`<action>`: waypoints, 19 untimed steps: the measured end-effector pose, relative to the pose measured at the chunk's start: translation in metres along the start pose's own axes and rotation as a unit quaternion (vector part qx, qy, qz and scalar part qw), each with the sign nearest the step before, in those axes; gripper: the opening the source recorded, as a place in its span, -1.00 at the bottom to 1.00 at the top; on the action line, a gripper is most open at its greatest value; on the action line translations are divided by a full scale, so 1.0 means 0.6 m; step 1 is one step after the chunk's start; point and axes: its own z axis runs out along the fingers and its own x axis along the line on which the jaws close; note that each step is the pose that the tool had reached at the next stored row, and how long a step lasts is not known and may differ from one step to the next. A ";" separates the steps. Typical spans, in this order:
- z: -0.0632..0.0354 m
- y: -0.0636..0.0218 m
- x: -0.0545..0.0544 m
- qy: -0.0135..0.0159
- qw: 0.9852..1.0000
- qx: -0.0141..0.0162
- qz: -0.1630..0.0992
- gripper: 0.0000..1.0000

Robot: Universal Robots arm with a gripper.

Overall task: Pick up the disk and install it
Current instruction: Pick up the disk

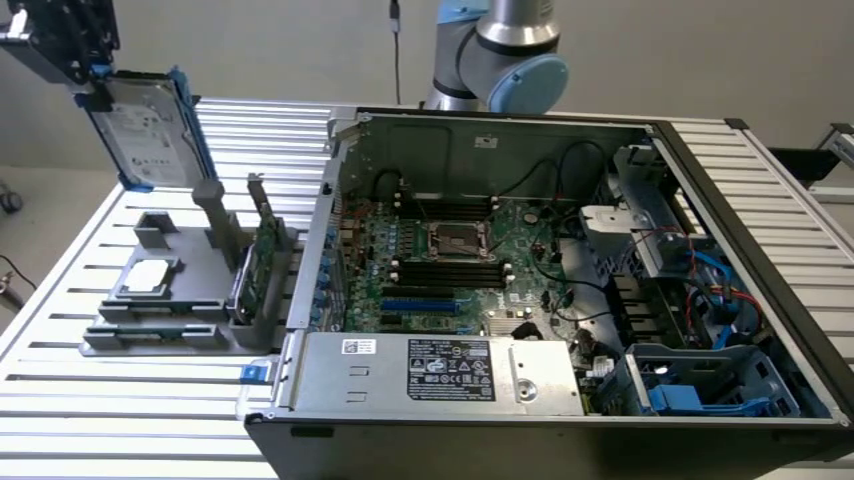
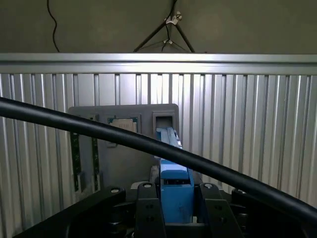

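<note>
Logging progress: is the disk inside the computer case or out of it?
Out. The gripper holds the disk upright in the air above the grey holder, at the exterior view's left, apart from the open case.

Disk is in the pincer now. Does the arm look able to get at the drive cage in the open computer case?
Probably yes. The pincer holds the disk aloft, the computer case lies open-topped, and nothing covers the drive cage; cables run close beside it.
</note>
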 end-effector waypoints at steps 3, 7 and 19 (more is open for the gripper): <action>-0.023 -0.008 0.000 0.000 1.000 0.000 0.000 -0.34; -0.052 -0.023 0.000 0.000 1.000 0.000 0.000 -0.34; -0.131 -0.099 0.003 0.000 1.000 0.000 0.000 -0.34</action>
